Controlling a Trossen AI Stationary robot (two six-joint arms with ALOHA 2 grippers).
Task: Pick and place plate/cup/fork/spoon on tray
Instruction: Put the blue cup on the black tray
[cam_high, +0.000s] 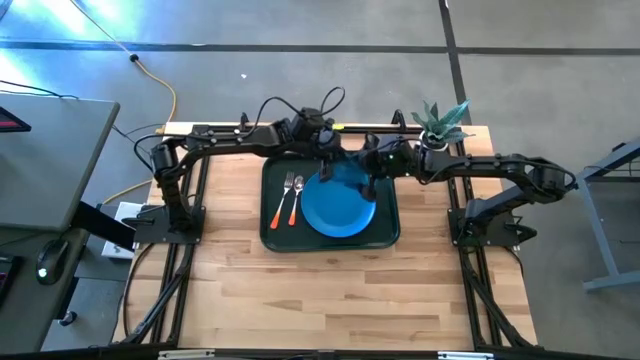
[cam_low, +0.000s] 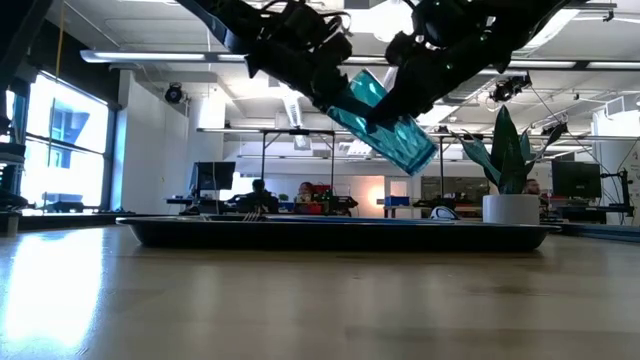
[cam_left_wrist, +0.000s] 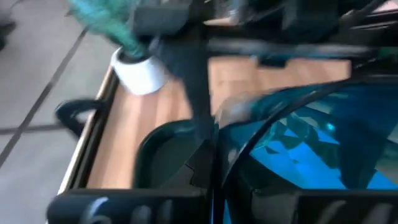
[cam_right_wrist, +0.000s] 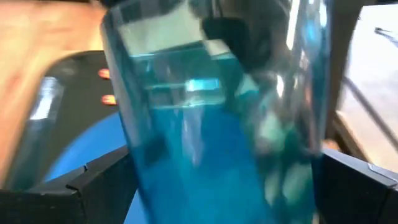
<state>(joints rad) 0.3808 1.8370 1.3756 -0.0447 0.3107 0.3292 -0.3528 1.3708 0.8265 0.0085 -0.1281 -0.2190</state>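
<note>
Hanging tilted above the tray (cam_low: 330, 234) (low view only), cup (cam_low: 385, 122) pinched in left pincer (cam_low: 400, 100).

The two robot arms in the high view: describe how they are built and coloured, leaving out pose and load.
Both the left arm and the right arm are black, jointed and slender, built of tube-like links with bulkier joint housings. Thin black cables loop above the left arm's wrist. Each rises from a black base on a black frame along the light wooden table. The left gripper and right gripper are dark too; no markings are readable.
</note>
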